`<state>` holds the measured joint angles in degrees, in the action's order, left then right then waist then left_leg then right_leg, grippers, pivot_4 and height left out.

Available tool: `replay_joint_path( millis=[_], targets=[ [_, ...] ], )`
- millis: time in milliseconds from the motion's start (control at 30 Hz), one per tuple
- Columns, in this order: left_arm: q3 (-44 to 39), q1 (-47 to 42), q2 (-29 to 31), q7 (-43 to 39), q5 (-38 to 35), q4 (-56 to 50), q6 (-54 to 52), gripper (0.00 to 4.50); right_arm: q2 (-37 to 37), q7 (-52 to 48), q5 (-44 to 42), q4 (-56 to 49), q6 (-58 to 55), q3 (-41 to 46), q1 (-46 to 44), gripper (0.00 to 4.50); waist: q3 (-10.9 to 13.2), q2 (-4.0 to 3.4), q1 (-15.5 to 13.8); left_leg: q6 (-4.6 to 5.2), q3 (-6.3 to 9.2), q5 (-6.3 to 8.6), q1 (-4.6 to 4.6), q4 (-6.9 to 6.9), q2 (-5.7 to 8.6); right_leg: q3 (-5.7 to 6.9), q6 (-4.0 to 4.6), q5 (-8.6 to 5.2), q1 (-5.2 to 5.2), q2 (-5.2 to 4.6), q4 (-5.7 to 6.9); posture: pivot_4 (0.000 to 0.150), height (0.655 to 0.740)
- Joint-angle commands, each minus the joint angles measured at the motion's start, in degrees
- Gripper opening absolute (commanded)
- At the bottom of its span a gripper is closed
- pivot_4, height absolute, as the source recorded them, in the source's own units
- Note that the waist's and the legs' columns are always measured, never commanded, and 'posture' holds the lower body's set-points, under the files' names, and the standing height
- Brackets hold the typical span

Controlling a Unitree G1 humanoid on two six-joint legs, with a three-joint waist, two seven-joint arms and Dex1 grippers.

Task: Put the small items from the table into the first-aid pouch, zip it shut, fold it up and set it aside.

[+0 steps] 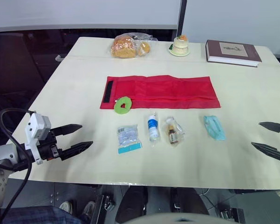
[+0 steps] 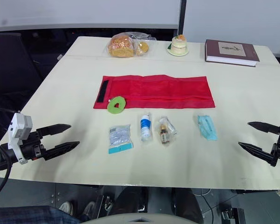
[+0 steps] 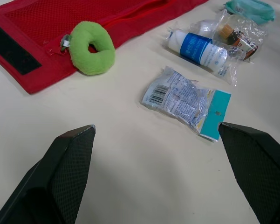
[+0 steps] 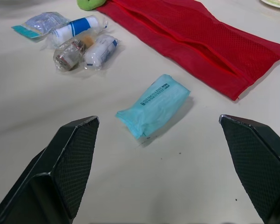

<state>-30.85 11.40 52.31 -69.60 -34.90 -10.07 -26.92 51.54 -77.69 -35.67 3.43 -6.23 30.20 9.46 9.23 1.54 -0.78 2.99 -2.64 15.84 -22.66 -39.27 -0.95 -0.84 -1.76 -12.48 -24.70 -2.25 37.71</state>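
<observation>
- When inspected through the left eye view, found flat and unfolded at mid cream table (image 1: 74, 79): long red mesh fabric first-aid pouch (image 1: 160, 91), with green plush ring zip-pull (image 1: 123, 105) on its near edge towards the left end.
- Found nearer than the pouch: four small wrapped items in a row, apart from it and from each other. Judged: packing not yet begun.
- Noted left gripper (image 1: 86, 135) low at the near left edge, fingers spread and empty. Noted right gripper (image 1: 256, 134) at the near right edge, likewise spread and empty.
- Right eye view: same layout confirmed. Well apart at the far edge: bagged bread (image 2: 121, 45), small cake (image 2: 179, 45) on a plate, brown hardback book (image 2: 230, 50).
- Left wrist view: ahead of the spread fingers, crinkled clear packet (image 3: 186, 100) with teal header strip. Beyond it, white tube (image 3: 200, 49) with blue label and small brown vial (image 3: 235, 35) in a clear bag. Cannot tell whether the zip stands open.
- Right wrist view: pale teal soft packet (image 4: 153, 109) lying ahead of the spread fingers, near the pouch's right end.
- Recommended: check the zip opening first, hold the mouth with one gripper, pinch each slippery wrapper low across its narrow side, and feed it fully inside before zipping.
</observation>
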Motion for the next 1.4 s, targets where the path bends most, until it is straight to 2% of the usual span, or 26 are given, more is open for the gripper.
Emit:
replay_joint_path(
  millis=[33,233,500,600,733,933,1200,1233,1300,1400],
  targets=[
    [0.3,0.2,1.7,-1.8,0.2,-1.7,1.3,4.5,0.7,0.0,-0.8,-1.7,-1.0,1.3,-0.1,4.42,0.0,0.0,0.0,0.0,0.0,0.0,0.0,0.0,0.0,0.0,0.0,0.0,0.0,0.0,0.0,0.15,0.7289],
    [2.1,0.1,2.0,-2.6,-0.8,-2.2,-1.4,4.5,0.2,1.0,-1.4,-4.7,-3.0,1.9,0.6,4.42,0.0,-0.02,0.0,0.0,-0.01,0.0,0.0,0.0,0.0,-0.01,0.0,0.0,-0.01,0.01,0.0,0.15,0.7289],
    [4.9,0.6,1.6,0.1,-4.6,-3.8,-12.1,4.5,-1.4,3.7,-3.8,-13.2,-6.7,0.0,0.0,4.42,0.0,-0.05,0.0,0.0,0.03,0.0,-0.01,0.0,-0.03,0.02,-0.02,-0.01,-0.01,0.02,0.01,0.15,0.7289],
    [8.8,0.6,-0.1,5.3,-3.4,-5.7,-15.3,4.5,-2.4,5.7,-5.7,-19.4,-8.9,-2.4,-1.0,4.42,0.0,-0.09,0.0,0.0,0.02,0.0,-0.01,0.0,-0.03,-0.01,-0.02,-0.01,-0.01,0.0,0.0,0.15,0.7289],
    [12.0,-3.2,-4.6,11.2,-5.4,-5.4,-19.5,4.5,-3.7,7.8,-7.4,-24.8,-10.4,-5.4,-3.1,4.42,0.0,-0.09,-0.1,0.0,0.06,0.0,-0.02,0.0,-0.03,-0.02,-0.02,0.0,-0.01,0.0,0.01,0.15,0.7289],
    [16.2,-7.2,-10.3,16.6,-5.4,-4.3,-21.9,4.5,-6.4,12.6,-8.6,-32.0,-12.0,-10.7,-7.5,4.42,0.0,-0.11,-0.1,0.0,0.1,0.0,-0.03,-0.02,-0.02,-0.01,-0.01,0.01,0.01,-0.02,0.02,0.15,0.7289],
    [17.4,-10.9,-15.4,20.2,-7.3,-2.3,-24.3,4.5,-7.4,14.9,-7.4,-33.6,-11.2,-12.3,-8.5,4.42,-0.1,-0.27,-0.3,0.0,0.1,0.0,-0.03,-0.03,0.08,0.01,0.0,0.01,0.04,-0.05,0.02,0.15,0.7289],
    [17.1,-11.3,-15.8,20.6,-7.7,-2.0,-24.7,4.09,-7.4,14.8,-7.3,-33.5,-10.9,-12.1,-8.2,4.5,-0.1,-0.28,-0.2,0.0,0.1,0.0,-0.02,-0.03,0.08,0.02,0.0,0.01,0.03,-0.05,0.02,0.15,0.7289],
    [17.0,-11.9,-16.1,21.0,-8.1,-1.4,-25.0,3.75,-7.4,14.6,-7.0,-33.3,-10.5,-12.0,-7.7,4.5,-0.1,-0.28,-0.2,0.01,0.11,0.0,-0.02,-0.04,0.08,0.02,0.0,0.01,0.03,-0.04,0.03,0.15,0.7289],
    [17.4,-12.3,-16.2,21.1,-7.9,-0.8,-24.8,2.35,-7.4,14.5,-6.5,-33.2,-9.8,-11.9,-7.2,4.5,-0.1,-0.28,0.0,0.01,0.1,0.0,-0.02,-0.03,0.08,0.03,0.0,0.01,0.03,-0.01,0.02,0.15,0.7289]
  ],
)
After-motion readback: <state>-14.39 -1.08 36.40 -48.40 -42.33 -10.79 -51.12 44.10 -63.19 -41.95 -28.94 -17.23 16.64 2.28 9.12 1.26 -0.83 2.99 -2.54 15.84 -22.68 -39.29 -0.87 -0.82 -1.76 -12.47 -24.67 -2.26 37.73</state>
